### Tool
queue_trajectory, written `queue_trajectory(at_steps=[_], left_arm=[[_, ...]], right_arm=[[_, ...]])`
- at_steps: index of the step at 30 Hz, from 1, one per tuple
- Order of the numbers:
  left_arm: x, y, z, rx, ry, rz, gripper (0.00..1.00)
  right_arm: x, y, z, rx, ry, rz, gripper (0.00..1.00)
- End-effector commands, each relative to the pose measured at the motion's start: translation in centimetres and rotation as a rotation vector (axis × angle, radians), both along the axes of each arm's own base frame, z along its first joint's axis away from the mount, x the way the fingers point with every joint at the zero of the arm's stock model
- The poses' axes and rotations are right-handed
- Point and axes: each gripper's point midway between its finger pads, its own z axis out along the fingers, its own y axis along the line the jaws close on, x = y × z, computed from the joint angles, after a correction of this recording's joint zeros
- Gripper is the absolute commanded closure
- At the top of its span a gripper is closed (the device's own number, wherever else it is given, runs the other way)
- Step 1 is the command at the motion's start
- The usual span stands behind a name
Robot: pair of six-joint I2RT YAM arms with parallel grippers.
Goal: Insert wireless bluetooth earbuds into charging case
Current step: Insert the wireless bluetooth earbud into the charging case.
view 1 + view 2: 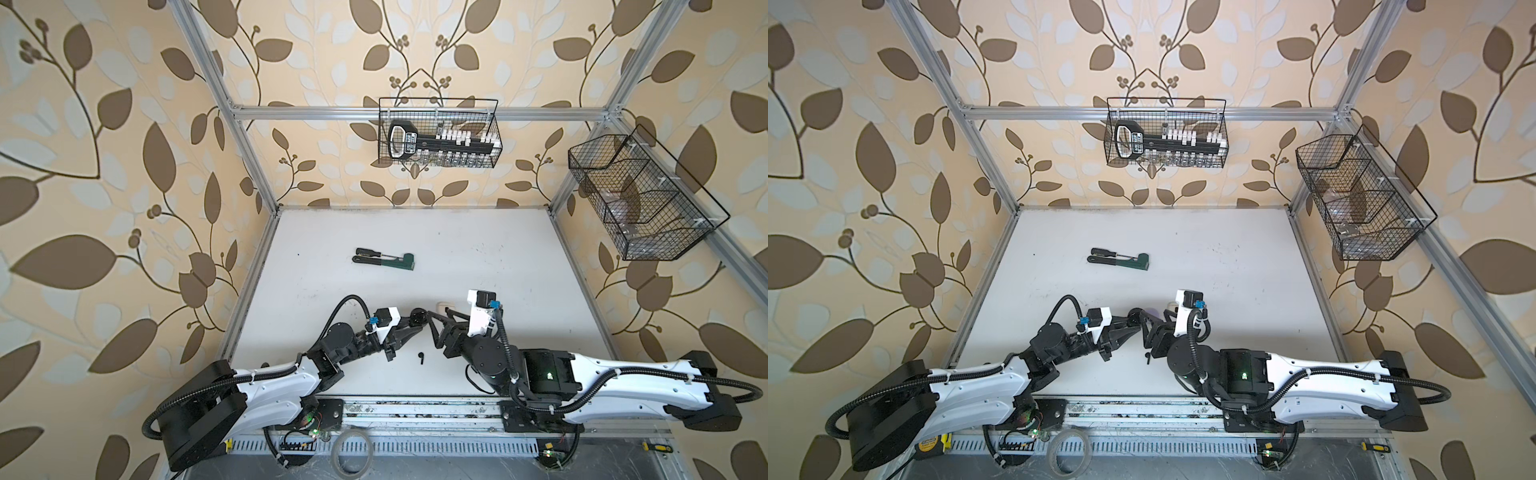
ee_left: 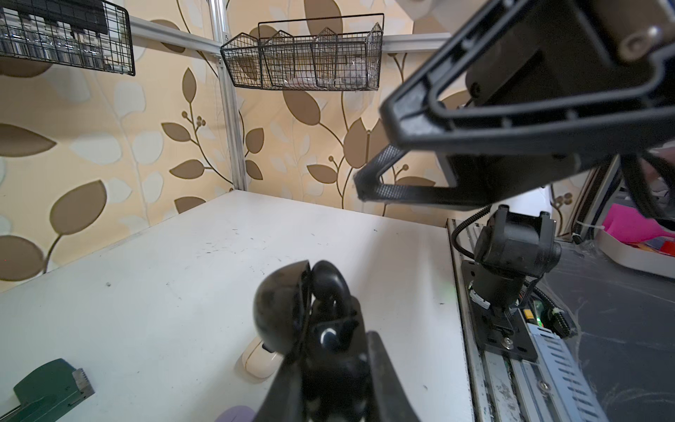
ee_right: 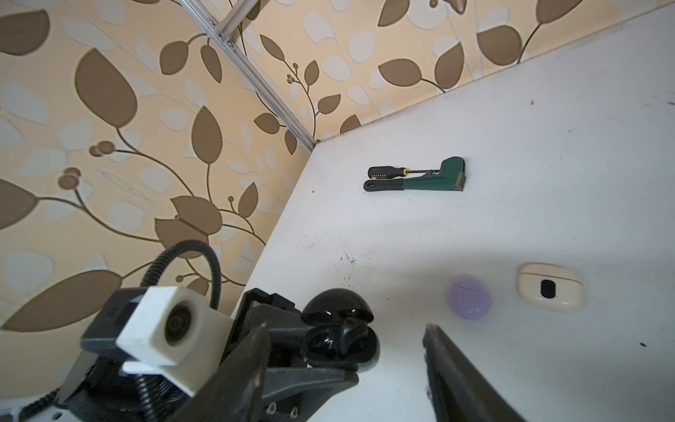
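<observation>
Earbud (image 1: 420,358) near right claw (image 1: 432,330)

Top views look down over the table (image 1: 498,270); close wrist views share the black case (image 2: 281,310).

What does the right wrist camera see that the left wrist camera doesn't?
Only the right wrist view shows the screwdriver and the left arm's white camera. Only the left wrist view shows the wire baskets on the wall and the metal rail along the table's edge. Both show the open black case gripped by the left claw, the open right claw, the cream case, the lilac case and the green wrench; the left wrist view catches only edges of the last two.
</observation>
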Motion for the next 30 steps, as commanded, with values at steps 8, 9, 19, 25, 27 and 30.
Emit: queue_trajectory(at_steps=[8, 9, 19, 25, 27, 30], left_arm=[[-1.9, -0.2, 2.6, -0.062, -0.110, -0.080, 1.00], [-2.1, -0.2, 2.5, -0.057, -0.116, -0.090, 1.00], [-3.0, -0.2, 2.6, -0.058, -0.140, -0.130, 1.00], [-2.8, -0.2, 2.5, -0.057, -0.138, -0.122, 1.00], [-2.8, -0.1, 2.4, -0.054, -0.138, -0.118, 1.00], [-2.8, -0.1, 2.4, -0.051, -0.142, -0.116, 1.00]], right_arm=[[0.4, 0.7, -2.6, -0.141, 0.005, 0.024, 0.55], [0.5, 0.8, -2.6, -0.144, 0.007, 0.025, 0.58], [0.6, 1.3, -3.0, -0.165, 0.011, 0.040, 0.69], [0.3, 1.8, -3.9, -0.188, 0.027, 0.049, 0.75], [0.3, 1.2, -3.6, -0.194, 0.016, 0.024, 0.74], [0.1, 0.7, -2.3, -0.186, -0.014, 0.016, 0.72]])
